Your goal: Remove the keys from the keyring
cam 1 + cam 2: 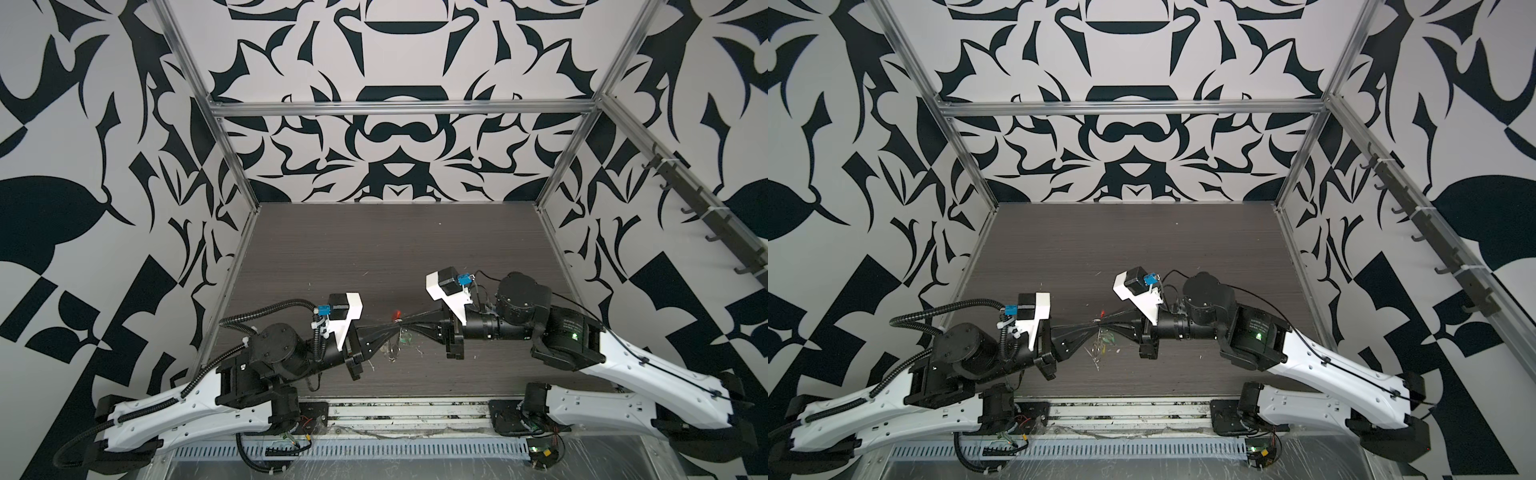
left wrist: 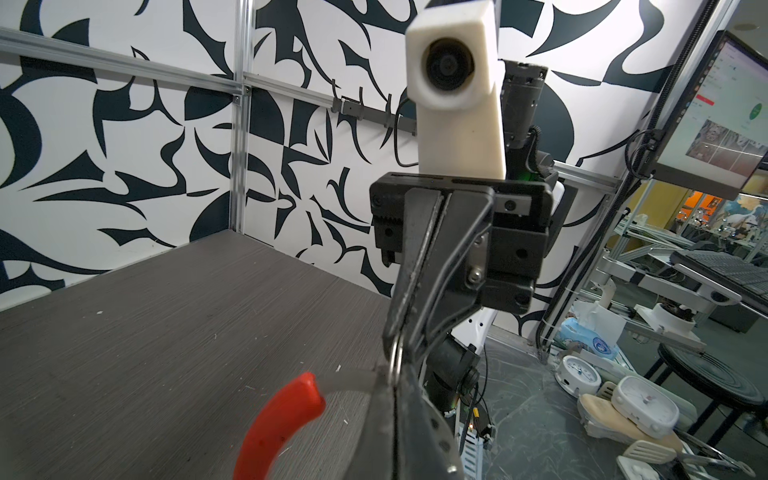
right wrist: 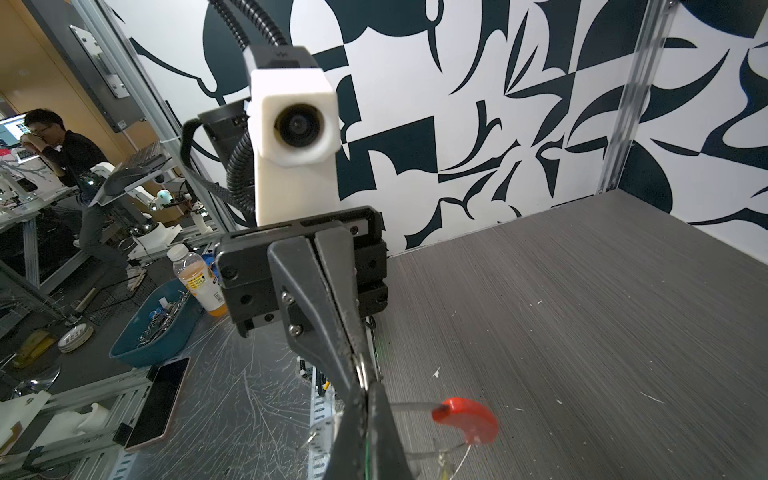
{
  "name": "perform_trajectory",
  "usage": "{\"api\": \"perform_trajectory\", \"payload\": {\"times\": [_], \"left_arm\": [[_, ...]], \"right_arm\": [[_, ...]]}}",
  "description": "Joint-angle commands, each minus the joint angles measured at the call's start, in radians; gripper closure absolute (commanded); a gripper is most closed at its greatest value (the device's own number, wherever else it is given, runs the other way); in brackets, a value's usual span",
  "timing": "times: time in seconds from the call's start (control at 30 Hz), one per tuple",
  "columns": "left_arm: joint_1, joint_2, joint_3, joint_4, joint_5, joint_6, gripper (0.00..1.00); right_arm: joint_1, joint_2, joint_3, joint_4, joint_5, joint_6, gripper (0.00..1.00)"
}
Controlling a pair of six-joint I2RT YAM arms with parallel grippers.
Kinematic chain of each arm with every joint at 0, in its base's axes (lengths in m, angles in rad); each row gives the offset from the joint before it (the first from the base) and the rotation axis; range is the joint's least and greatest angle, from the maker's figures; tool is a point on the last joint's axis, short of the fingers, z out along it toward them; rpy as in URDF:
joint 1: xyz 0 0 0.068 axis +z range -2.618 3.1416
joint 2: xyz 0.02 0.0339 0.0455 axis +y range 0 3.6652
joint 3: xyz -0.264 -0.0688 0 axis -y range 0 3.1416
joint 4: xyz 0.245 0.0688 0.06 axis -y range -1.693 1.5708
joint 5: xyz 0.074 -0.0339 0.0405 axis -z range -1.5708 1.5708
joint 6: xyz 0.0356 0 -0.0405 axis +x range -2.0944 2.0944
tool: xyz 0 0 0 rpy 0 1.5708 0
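Observation:
Both grippers meet tip to tip above the table's front middle. My left gripper (image 1: 394, 328) (image 2: 390, 376) is shut on the keyring's grey wire (image 2: 349, 380), just past the end of its red sleeve (image 2: 274, 428) (image 1: 397, 312) (image 1: 1101, 311) (image 3: 467, 417). My right gripper (image 1: 402, 323) (image 3: 368, 386) is shut on a small silver split ring (image 3: 363, 370) (image 2: 397, 353), right where the tips meet. In both top views the keys (image 1: 392, 351) (image 1: 1097, 351) dangle below the tips, beside a green tag (image 1: 406, 340) (image 1: 1109, 338). Most of the hoop is hidden by the fingers.
The dark wood-grain table (image 1: 374, 249) carries small white flecks (image 1: 419, 353) near the front. Aluminium frame posts and patterned walls close in three sides. Beyond the table's edge, the right wrist view shows a blue bin (image 3: 153, 328) and a bottle (image 3: 199, 282).

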Motion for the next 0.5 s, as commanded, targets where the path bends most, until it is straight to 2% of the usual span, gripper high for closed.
{"api": "perform_trajectory", "payload": {"times": [0.0,0.1,0.33,0.47], "left_arm": [[0.0,-0.011,0.039,-0.017,-0.039,0.007,0.98],[0.001,-0.023,0.052,-0.06,-0.061,0.01,0.88],[0.001,-0.042,0.098,-0.172,-0.096,0.015,0.77],[0.0,-0.012,0.149,-0.248,-0.044,0.028,0.7]], "right_arm": [[0.003,-0.027,0.034,0.017,0.001,0.007,1.0],[0.001,-0.023,0.053,-0.028,0.0,-0.008,1.0],[-0.012,-0.012,0.081,-0.097,-0.02,-0.026,1.0],[-0.034,-0.002,0.091,-0.115,-0.058,-0.028,1.0]]}}
